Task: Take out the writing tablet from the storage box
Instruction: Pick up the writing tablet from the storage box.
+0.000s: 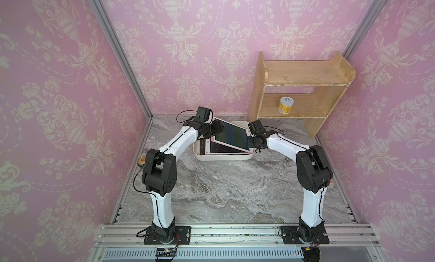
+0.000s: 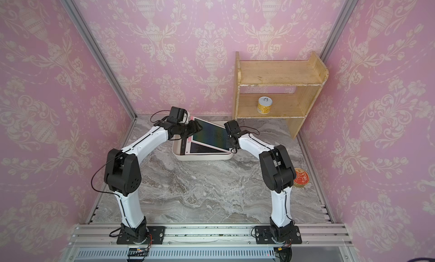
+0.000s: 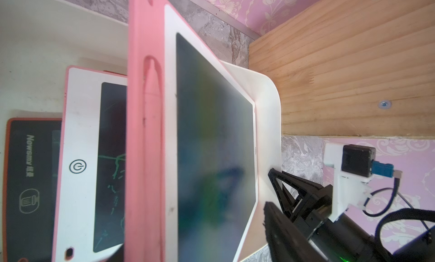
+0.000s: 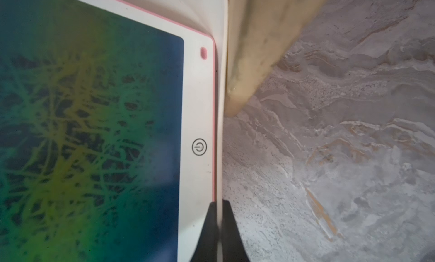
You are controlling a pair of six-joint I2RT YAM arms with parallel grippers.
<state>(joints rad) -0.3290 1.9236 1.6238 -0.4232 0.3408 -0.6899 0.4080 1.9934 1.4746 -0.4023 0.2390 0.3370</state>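
The right claw (image 4: 219, 208) is pinched together on the thin wall of the box (image 1: 223, 157), with its two black fingers (image 4: 209, 235) on either side of the rim. Just inside that wall from this claw is the tablet (image 1: 231, 136), the topmost of three. Its power-button end sits just beside the rim, and its dark screen is covered in green and yellow scribble.

The left claw (image 1: 217, 129) is at the opposite end of the tablet, over its pink edge. Its jaws are still apart, not yet closed on that edge. The tablet is in the box but tilted. The end at the left claw is raised clear of what lies beneath, and the end by the right claw sits low against the wall.

Below the left claw a second tablet (image 3: 82, 143), pink and white, and a black tablet (image 3: 30, 166) with an orange border lie flat in the box. Beyond the right claw stands a wooden shelf (image 1: 303, 75) with a can (image 1: 286, 104) on its lower board.
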